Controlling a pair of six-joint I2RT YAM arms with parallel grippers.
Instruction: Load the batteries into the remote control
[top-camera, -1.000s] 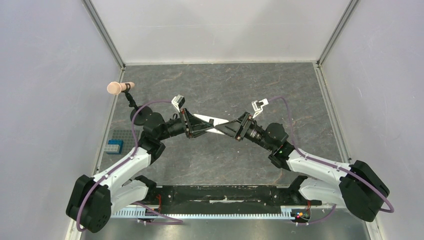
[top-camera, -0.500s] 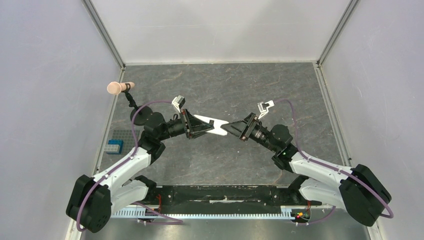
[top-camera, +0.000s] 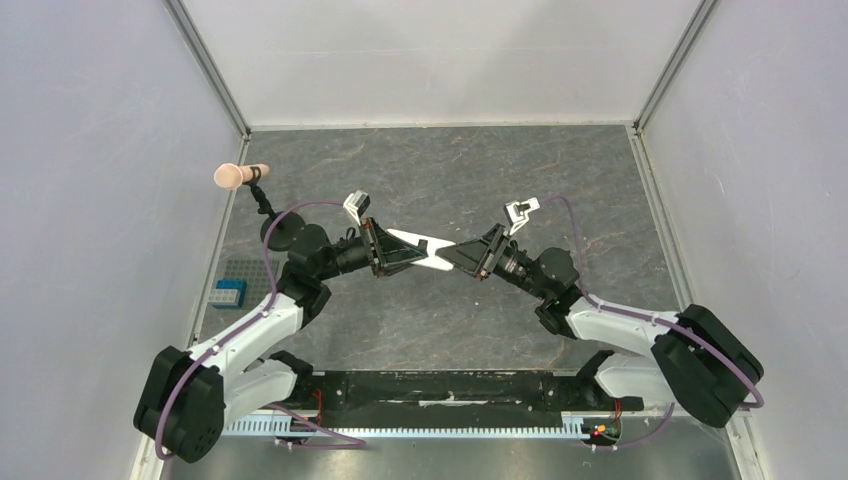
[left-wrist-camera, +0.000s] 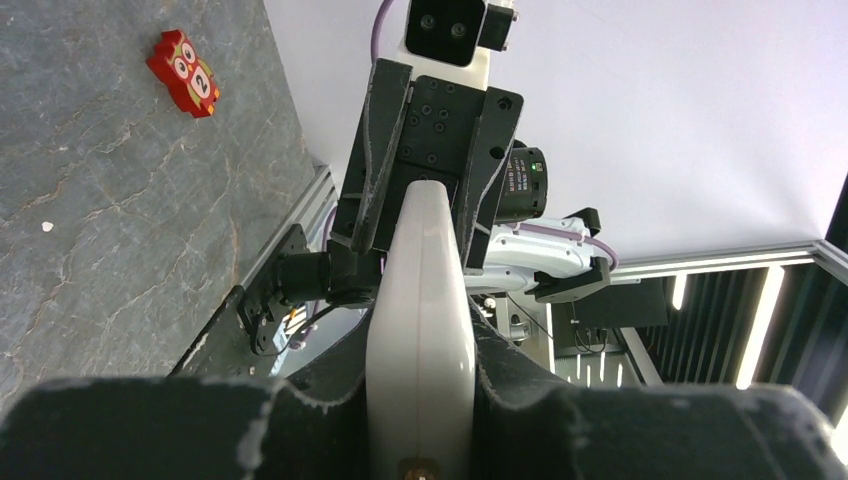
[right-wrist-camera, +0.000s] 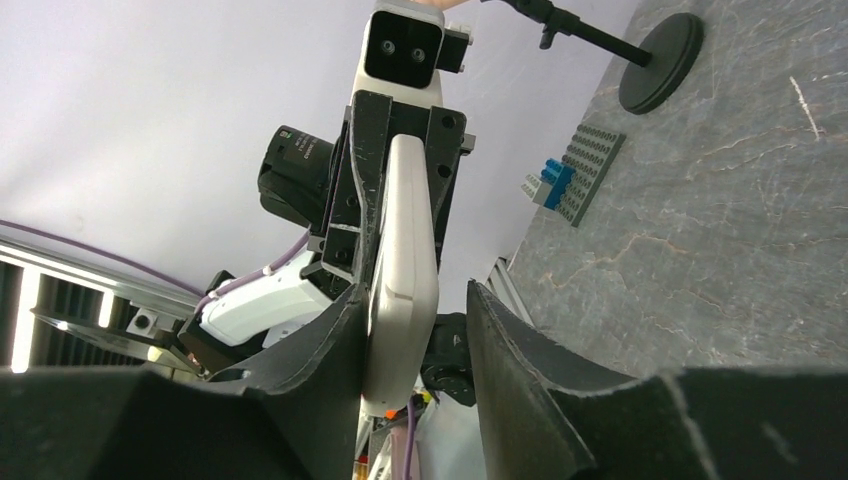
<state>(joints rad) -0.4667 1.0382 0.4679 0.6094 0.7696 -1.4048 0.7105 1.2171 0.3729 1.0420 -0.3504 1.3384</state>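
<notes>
The white remote control (top-camera: 425, 248) hangs in mid-air above the middle of the table, held edge-on. My left gripper (top-camera: 413, 252) is shut on its left end; in the left wrist view the remote control (left-wrist-camera: 420, 290) is squeezed between both pads of my left gripper (left-wrist-camera: 420, 350). My right gripper (top-camera: 456, 256) straddles the other end with its jaws apart. In the right wrist view the remote control (right-wrist-camera: 400, 250) rests against one finger (right-wrist-camera: 330, 340) of my right gripper (right-wrist-camera: 413, 292), with a gap to the other finger (right-wrist-camera: 510, 350). The batteries are out of view.
A red owl-faced block (left-wrist-camera: 183, 72) lies on the dark table. A grey studded plate with a blue brick (top-camera: 228, 287) sits at the left edge. A microphone stand (top-camera: 283, 232) rises behind the left arm. Metal rails and white walls bound the table.
My right gripper has pulled back a little and then slid onto the remote's right end, its jaws narrowing. The left gripper has kept the remote still.
</notes>
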